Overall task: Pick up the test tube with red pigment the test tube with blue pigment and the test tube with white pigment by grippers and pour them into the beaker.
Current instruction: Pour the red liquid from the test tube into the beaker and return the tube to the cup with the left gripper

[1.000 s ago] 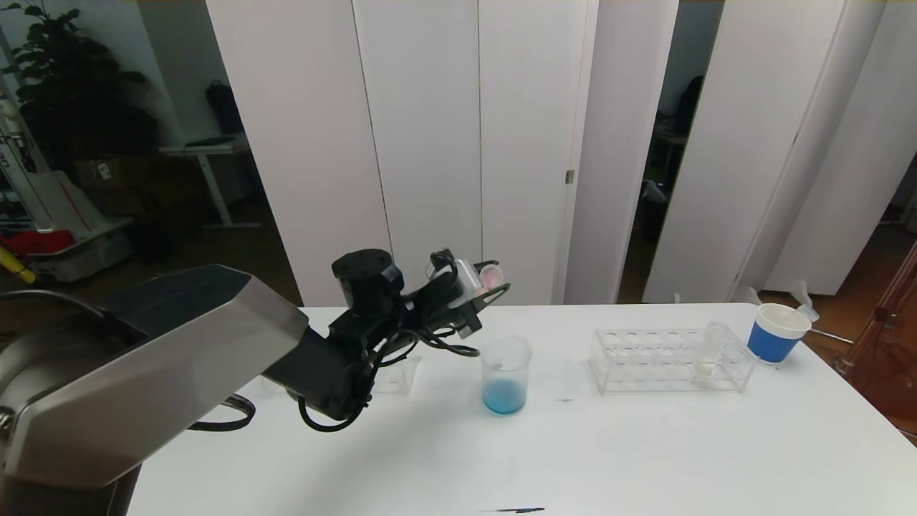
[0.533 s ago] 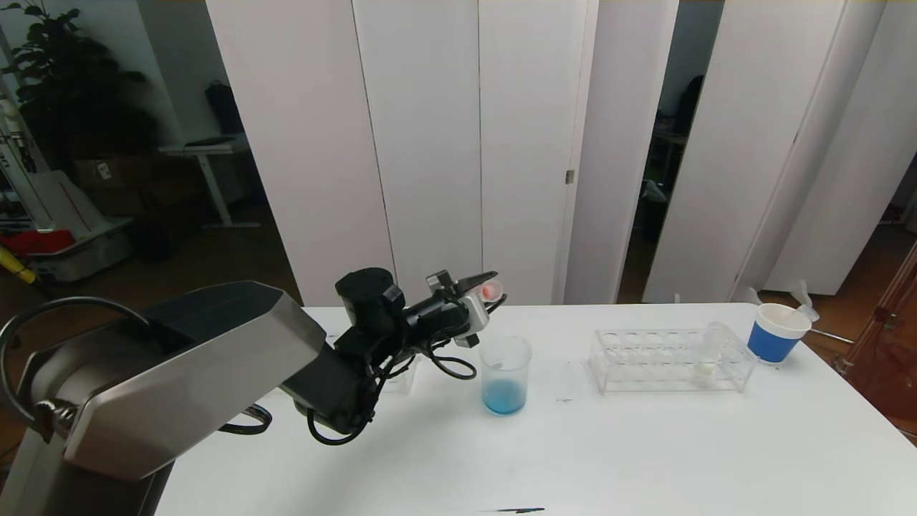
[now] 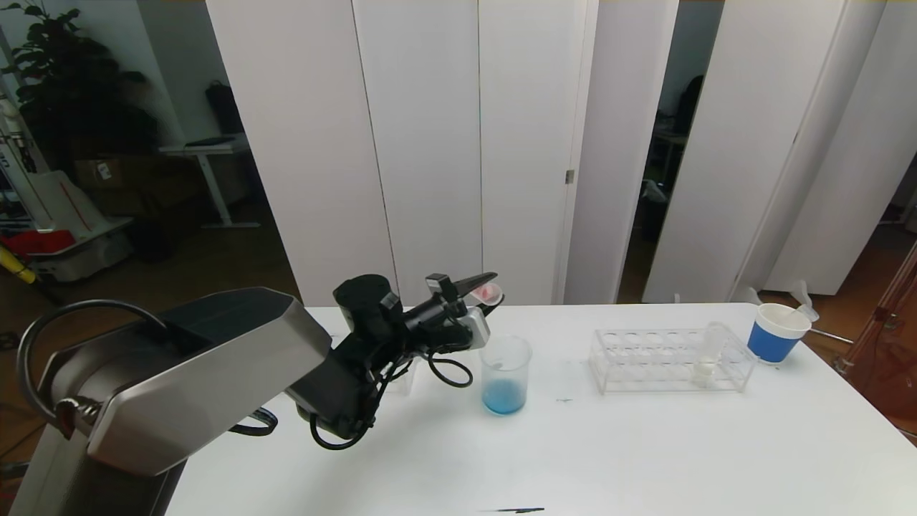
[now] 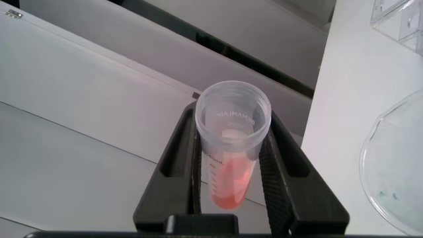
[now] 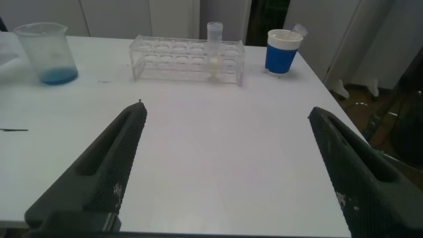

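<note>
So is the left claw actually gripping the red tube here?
Touching. In the left wrist view both fingers of the left claw press flat against the sides of the red tube, no gap showing.

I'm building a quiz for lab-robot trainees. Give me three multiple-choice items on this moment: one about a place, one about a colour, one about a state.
1. Where is the tube of white pigment?
A. in the rack
B. in the beaker
C. in the paper cup

2. What colour is the liquid in the beaker?
A. red
B. blue
C. white

3. What is the left gripper doing?
A. open, empty
B. shut on the red-pigment tube
C. resting on the table

Answers: 1 A, it stands in the rack's right end. 2 B, blue pools at its bottom. 3 B, the fingers clamp the tube.
</note>
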